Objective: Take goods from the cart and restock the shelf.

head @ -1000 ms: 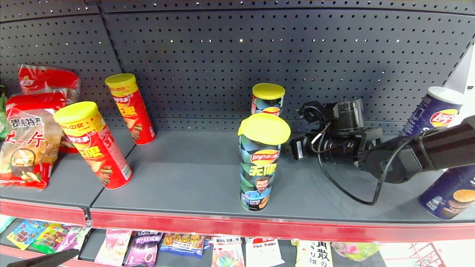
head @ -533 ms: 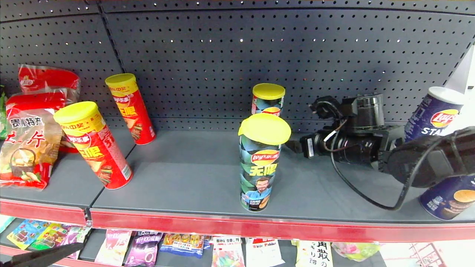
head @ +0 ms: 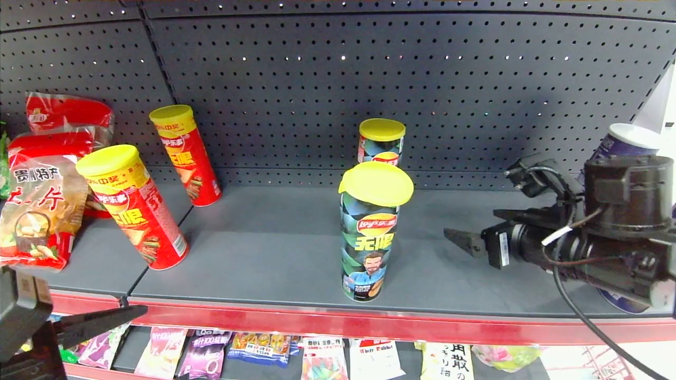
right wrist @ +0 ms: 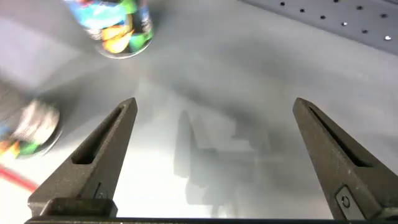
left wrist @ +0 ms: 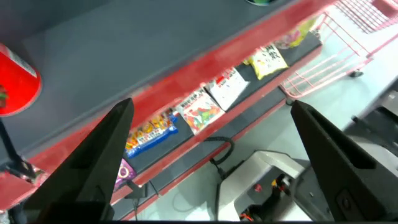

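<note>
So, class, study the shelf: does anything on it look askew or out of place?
Yes: the yellow lid on the front green can sits crooked and overhangs the rim, while the can behind is capped squarely.

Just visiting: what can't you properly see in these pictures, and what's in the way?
Head view: dark blue white-lidded chip can, mostly behind the right arm's black wrist.
Head view: rear green yellow-lidded can, lower half behind the front green can.
Head view: lower-shelf snack packets, cut by the bottom edge.
Left wrist view: pink wire cart, cut by the edge; contents unseen.
</note>
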`<state>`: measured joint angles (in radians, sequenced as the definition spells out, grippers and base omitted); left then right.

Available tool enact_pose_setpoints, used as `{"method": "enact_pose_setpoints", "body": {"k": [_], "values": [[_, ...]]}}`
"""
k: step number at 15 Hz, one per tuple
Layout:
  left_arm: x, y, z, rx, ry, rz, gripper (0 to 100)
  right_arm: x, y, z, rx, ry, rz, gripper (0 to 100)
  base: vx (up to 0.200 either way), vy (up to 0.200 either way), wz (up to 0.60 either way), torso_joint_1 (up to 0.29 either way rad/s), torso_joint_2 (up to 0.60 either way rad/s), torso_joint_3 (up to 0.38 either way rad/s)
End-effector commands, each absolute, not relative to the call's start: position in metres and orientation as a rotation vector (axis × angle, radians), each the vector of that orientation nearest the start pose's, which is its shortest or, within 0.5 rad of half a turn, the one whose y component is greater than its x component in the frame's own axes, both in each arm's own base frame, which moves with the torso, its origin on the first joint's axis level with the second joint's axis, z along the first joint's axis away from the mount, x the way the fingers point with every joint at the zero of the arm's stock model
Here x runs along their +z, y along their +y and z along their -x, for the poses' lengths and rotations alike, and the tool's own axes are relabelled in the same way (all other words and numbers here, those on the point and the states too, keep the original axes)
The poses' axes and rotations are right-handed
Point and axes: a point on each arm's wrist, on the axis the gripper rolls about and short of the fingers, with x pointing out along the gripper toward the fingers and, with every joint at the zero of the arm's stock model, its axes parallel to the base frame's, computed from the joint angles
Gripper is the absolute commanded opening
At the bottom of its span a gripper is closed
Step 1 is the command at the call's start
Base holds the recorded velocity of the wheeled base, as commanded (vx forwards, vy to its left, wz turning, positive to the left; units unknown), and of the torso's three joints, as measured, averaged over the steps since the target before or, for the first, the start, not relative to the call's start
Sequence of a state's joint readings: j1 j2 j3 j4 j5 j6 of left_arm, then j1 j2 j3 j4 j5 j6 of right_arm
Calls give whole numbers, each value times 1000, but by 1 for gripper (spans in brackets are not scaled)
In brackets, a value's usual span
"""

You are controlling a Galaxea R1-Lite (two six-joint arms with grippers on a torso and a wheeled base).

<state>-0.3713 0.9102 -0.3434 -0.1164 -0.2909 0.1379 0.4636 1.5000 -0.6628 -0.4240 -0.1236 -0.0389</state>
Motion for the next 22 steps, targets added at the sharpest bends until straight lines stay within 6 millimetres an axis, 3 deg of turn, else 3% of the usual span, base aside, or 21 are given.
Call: {"method": "enact_pose_setpoints", "body": {"k": [1, 6, 9, 10, 12, 15, 22], "values": [[154, -50, -111, -682, 485, -153, 100, 191, 94, -164, 417, 300, 137, 100, 0, 0, 0, 0, 0, 0], [146, -70, -132, -749, 550, -163, 100, 180, 64, -98, 484, 215, 105, 100, 0, 0, 0, 0, 0, 0], [142, -83, -155, -761, 571, -165, 100, 165, 42, -67, 470, 152, 83, 100, 0, 0, 0, 0, 0, 0], [142, -84, -156, -761, 569, -165, 100, 164, 41, -66, 470, 151, 83, 100, 0, 0, 0, 0, 0, 0], [129, -105, -183, -793, 538, -175, 100, 149, 27, -49, 418, 117, 75, 100, 0, 0, 0, 0, 0, 0], [116, -117, -204, -793, 541, -177, 100, 145, 23, -43, 396, 128, 81, 100, 0, 0, 0, 0, 0, 0], [113, -142, -241, -796, 523, -183, 100, 132, 11, -25, 373, 151, 90, 100, 0, 0, 0, 0, 0, 0]]}}
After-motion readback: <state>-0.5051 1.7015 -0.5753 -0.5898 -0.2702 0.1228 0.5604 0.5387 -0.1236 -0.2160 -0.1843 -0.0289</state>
